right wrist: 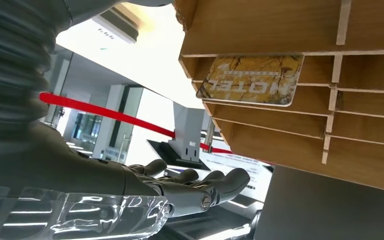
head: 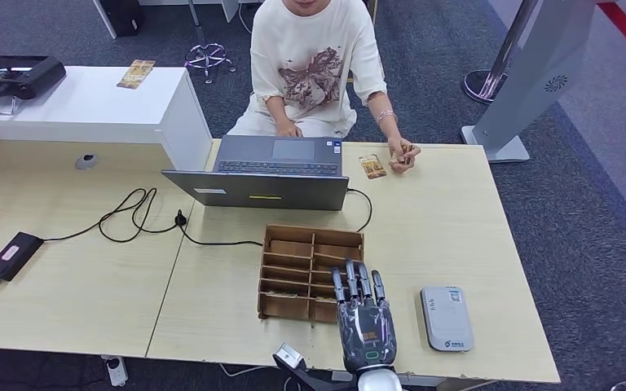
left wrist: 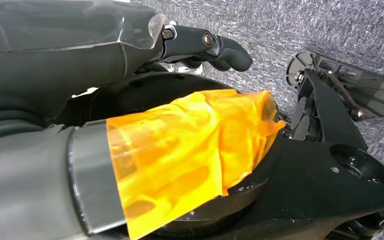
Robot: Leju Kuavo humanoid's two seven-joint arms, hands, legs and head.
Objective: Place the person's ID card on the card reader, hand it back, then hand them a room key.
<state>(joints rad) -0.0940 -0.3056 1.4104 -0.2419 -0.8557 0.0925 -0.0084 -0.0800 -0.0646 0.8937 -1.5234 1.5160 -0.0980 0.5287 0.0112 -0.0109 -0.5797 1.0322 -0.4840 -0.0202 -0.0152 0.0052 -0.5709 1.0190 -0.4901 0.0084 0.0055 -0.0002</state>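
Our right hand (head: 364, 314) is flat, fingers apart, holding nothing, over the wooden key rack (head: 310, 273). Card reader (head: 446, 318) bare beside it. A card (head: 372, 166) lies by the person's hand (head: 403, 154). Left hand (left wrist: 207, 47): open, empty. Next, probably pinch the hotel key card (right wrist: 252, 79).

Right hand (head: 364, 314) hovers flat over wooden box (head: 310, 272); card reader (head: 447, 318) beside.

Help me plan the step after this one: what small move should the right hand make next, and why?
Probably reach forward across the table toward the card lying beside the person's hand. The right hand holds nothing, its fingers stretched over the near edge of the wooden card rack, and the card reader beside it carries no card yet, so the ID has to be fetched first.
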